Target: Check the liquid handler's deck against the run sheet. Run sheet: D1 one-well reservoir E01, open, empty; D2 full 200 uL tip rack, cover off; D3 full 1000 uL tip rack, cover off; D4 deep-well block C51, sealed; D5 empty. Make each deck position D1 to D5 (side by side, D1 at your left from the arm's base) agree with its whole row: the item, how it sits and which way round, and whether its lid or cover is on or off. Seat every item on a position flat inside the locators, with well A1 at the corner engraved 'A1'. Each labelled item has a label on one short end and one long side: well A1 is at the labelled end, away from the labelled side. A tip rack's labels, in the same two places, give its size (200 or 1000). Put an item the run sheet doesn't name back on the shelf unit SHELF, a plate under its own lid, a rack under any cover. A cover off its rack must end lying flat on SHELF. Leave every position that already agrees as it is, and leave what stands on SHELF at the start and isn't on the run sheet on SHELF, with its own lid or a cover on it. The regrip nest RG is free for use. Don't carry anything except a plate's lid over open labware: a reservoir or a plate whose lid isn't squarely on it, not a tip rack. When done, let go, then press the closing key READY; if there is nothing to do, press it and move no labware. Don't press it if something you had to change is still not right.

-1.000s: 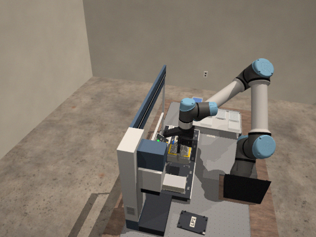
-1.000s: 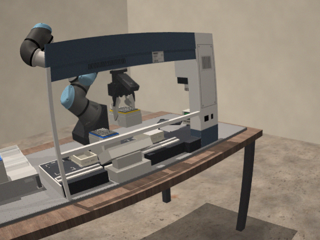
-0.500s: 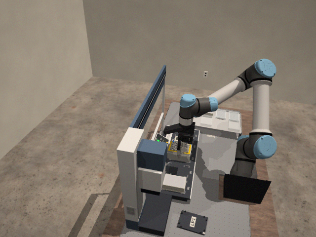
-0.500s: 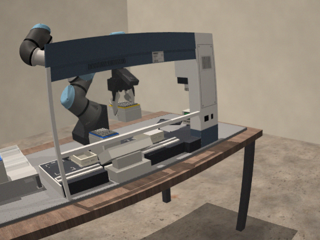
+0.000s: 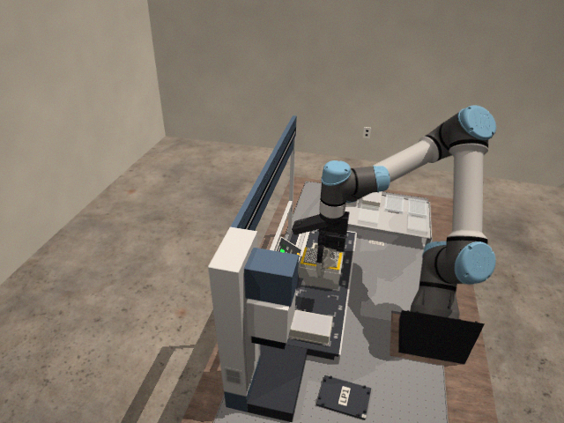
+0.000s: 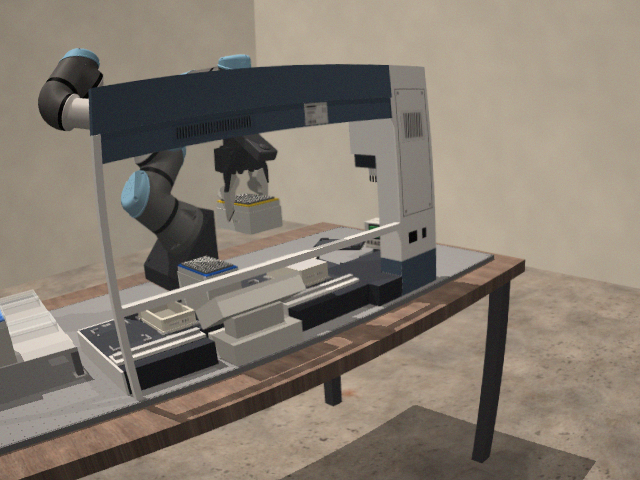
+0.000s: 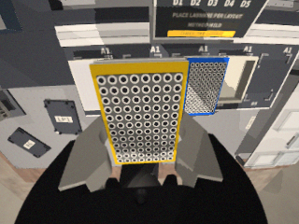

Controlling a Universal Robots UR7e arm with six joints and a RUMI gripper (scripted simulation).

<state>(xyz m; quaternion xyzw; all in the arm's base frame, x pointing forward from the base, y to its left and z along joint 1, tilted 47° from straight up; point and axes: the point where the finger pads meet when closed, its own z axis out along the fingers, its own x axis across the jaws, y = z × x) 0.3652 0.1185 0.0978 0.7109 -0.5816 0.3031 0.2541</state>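
Note:
My gripper point(image 5: 329, 256) point(image 6: 241, 195) point(image 7: 143, 111) is shut on a yellow-topped tip rack point(image 5: 314, 260) point(image 6: 251, 212) point(image 7: 142, 117), full of tips and with no cover. It holds the rack level in the air, well above the deck point(image 5: 340, 314) point(image 6: 98, 330). A blue-topped tip rack point(image 6: 206, 265) point(image 7: 204, 88), also uncovered, stands on the deck just right of the held rack in the wrist view. An open, empty reservoir point(image 6: 168, 316) point(image 7: 234, 79) sits one place further right. A white closed block point(image 5: 311, 326) point(image 6: 308, 269) sits near the deck's other end.
The liquid handler's gantry point(image 5: 269, 180) point(image 6: 232, 98) and head point(image 5: 270, 275) stand along the deck's far side. The shelf unit point(image 5: 396, 227) point(image 6: 31, 330) holds several pale items. A dark plate marked LP1 point(image 5: 344, 396) point(image 7: 63, 119) and a second plate point(image 7: 29, 142) lie on the table.

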